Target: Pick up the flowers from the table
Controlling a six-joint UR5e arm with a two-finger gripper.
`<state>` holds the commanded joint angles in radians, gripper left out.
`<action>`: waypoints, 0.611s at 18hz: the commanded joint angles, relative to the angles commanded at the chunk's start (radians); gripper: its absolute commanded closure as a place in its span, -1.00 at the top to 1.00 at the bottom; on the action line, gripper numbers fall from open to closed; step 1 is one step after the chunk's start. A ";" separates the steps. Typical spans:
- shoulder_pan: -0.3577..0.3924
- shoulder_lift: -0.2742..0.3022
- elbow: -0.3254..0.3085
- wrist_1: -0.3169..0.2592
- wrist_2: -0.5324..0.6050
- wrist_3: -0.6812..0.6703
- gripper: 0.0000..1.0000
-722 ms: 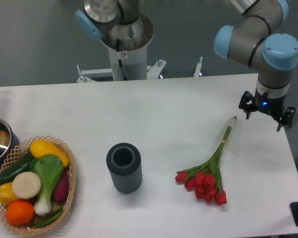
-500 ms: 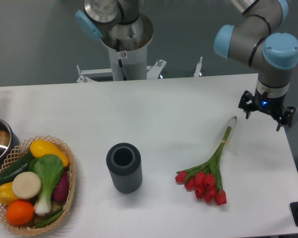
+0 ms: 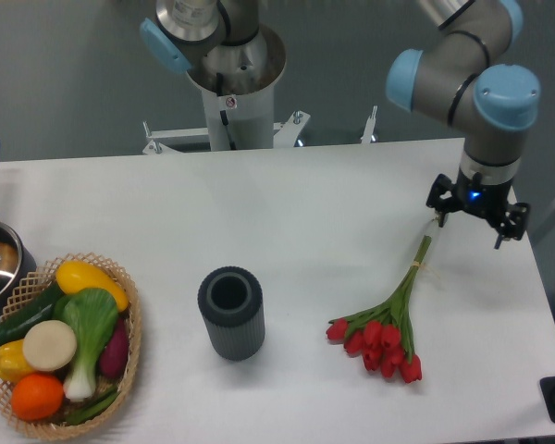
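- the gripper [image 3: 470,218] hangs over the right end of the table [image 3: 287,213] with its two fingers spread and nothing between them; it sits just beside the cut tip of the stems, a touch to the right of it
- the flowers [image 3: 388,319] lie flat on the white top, well apart from everything else; red buds bunched toward the front edge, thin green stems running up and right to that tip, with a pale tie about midway along
- I'd say this is the approach step, grasp not yet made; I'd slide the pincer down along the stems toward the tie, since that's where the bundle looks tightest
- turn the wrist so the fingers straddle the stems crosswise, not along them; come down low, because thin stems lying flat are easy to close over and miss
- grabbing only the very tip probably lets the heavy bud end droop or swing
- the dark ribbed cylinder [image 3: 230,313] and the veg basket [image 3: 129,347] are far to the left, so no clutter worries
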<state>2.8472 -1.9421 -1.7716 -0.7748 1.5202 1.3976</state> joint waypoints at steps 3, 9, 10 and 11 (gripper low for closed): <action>-0.034 -0.008 0.001 -0.004 0.008 -0.058 1.00; -0.144 -0.106 0.053 -0.006 0.098 -0.163 1.00; -0.169 -0.121 0.066 -0.004 0.138 -0.172 1.00; -0.183 -0.136 0.075 -0.004 0.170 -0.183 1.00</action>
<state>2.6647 -2.0784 -1.6967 -0.7793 1.6901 1.2150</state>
